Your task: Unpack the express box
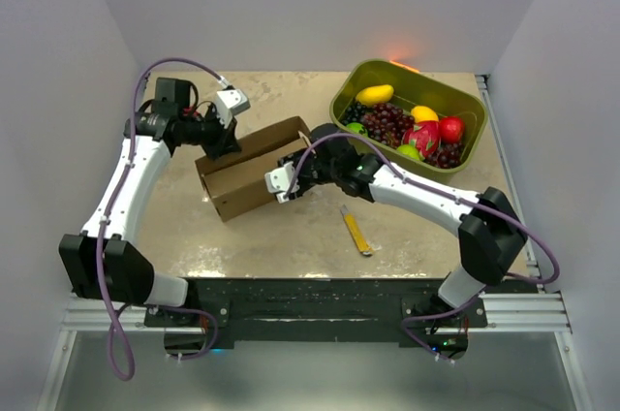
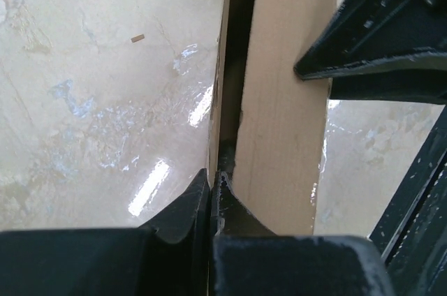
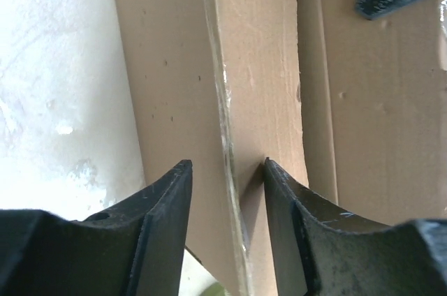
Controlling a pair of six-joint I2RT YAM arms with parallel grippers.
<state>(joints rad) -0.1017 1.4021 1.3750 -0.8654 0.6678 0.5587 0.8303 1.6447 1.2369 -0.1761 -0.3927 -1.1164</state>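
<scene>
the top view looked steeply down from above and behind the arm bases, far enough to take in the whole counter (image 1: 291,237). the wrist views looked out along the left claw (image 2: 211,190) and the right claw (image 3: 225,167), both very near the express box (image 1: 247,175), which all three views shared.

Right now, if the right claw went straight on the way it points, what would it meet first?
The express box: the right claw stands open astride one of its cardboard edges, so it would likely press onto that cardboard first. How near the edge is, I cannot tell.
</scene>
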